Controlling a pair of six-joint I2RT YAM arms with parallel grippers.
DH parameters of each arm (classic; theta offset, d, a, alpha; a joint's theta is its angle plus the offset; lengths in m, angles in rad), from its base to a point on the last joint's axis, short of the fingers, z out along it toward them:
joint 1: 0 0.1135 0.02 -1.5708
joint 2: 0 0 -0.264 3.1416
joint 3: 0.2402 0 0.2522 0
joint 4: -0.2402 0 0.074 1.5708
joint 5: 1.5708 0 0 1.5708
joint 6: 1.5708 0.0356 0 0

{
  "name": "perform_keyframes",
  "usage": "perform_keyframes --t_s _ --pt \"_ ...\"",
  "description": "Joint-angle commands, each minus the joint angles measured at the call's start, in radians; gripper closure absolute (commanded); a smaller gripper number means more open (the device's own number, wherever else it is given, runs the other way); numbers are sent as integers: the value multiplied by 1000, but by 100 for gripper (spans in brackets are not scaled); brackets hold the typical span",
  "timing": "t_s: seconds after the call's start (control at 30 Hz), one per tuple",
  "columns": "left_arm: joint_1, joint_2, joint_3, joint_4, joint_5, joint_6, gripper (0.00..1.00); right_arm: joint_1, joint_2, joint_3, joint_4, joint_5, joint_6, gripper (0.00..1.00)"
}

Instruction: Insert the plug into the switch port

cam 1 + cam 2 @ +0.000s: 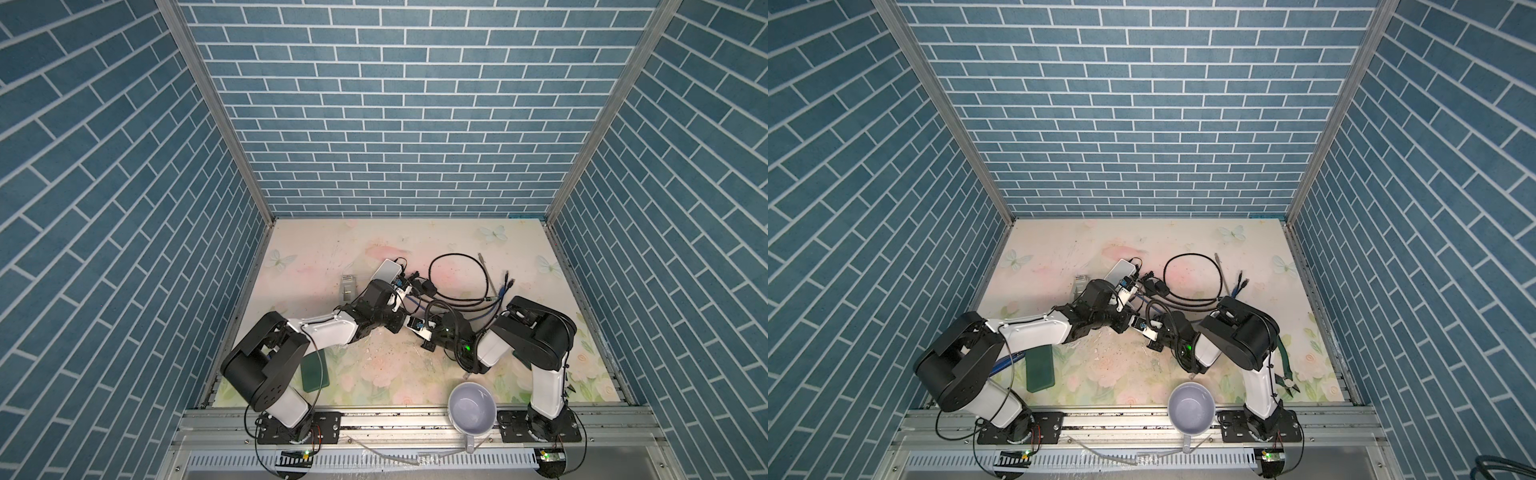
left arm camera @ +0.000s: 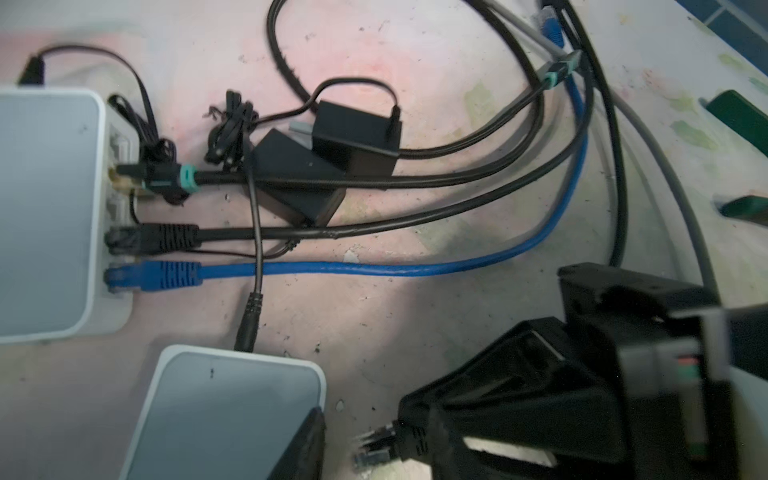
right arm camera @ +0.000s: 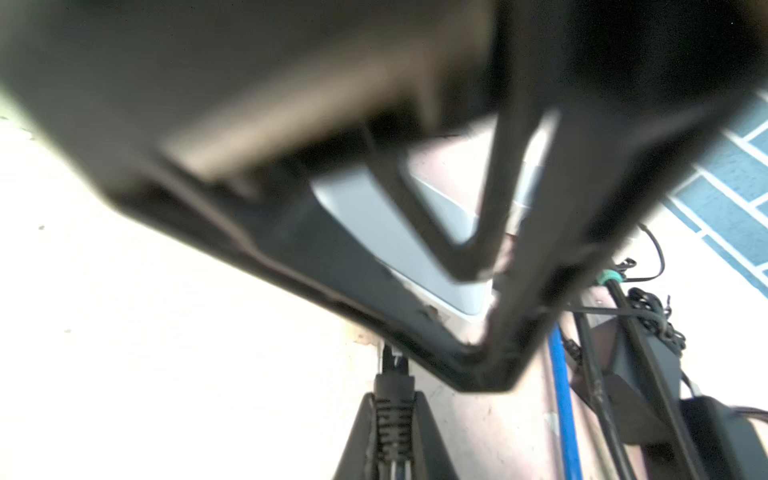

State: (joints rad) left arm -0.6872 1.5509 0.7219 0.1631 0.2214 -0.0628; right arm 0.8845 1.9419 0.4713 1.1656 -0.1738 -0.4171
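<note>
Plug: a black network plug (image 2: 374, 449) juts from the tips of the right gripper (image 2: 409, 434), with its clear end bare.
Right gripper: clamped tight on the plug's ribbed boot. The right wrist view shows the boot pinched between both fingers.
Switch: a white switch (image 2: 41, 208) lies flat on the floral surface (image 2: 415, 332), its port side facing a tangle of leads.
Ports: three are filled, by a teal-collared plug (image 2: 166, 178), a black plug (image 2: 158, 239) and a blue cable (image 2: 415, 270).
Plug to switch: the held plug sits well apart from those ports. It is near the corner of a second white box (image 2: 232, 411), which has a round power jack in its edge.
Left gripper (image 1: 398, 297): over the switch end of the cables in both top views. Its fingers do not show clearly, but it stands partly open and grips nothing.
Writing: any print on the switch, the box and the two black adapters (image 2: 353, 137) is too blurred to read.
Elsewhere: a pale mug (image 1: 472, 407) stands at the front edge of the surface, well apart from the cables.
</note>
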Motion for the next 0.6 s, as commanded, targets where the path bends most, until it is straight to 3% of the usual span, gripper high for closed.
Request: perform_keyframes --t_s 0.0,0.03,0.07,0.1,0.27,0.43,0.57 --pt "-16 -83 -2 -74 -47 132 43 -4 -42 -28 -94 51 -13 100" --pt "-15 -109 -20 -66 -64 147 35 -9 -51 -32 -101 50 -5 100" --pt "-11 -137 -50 -56 -75 163 13 -13 -61 -35 -108 46 3 100" --pt "-6 -161 -71 -46 -73 180 1 -18 -67 -38 -111 41 7 100" --pt "61 -183 -81 -117 -31 201 0 -23 -79 -37 -123 28 16 100" --pt "111 -104 -29 -211 58 189 0 -37 -114 -37 -143 16 29 100" --pt "125 -1 54 -287 45 155 0 -49 -164 -39 -185 4 30 100"
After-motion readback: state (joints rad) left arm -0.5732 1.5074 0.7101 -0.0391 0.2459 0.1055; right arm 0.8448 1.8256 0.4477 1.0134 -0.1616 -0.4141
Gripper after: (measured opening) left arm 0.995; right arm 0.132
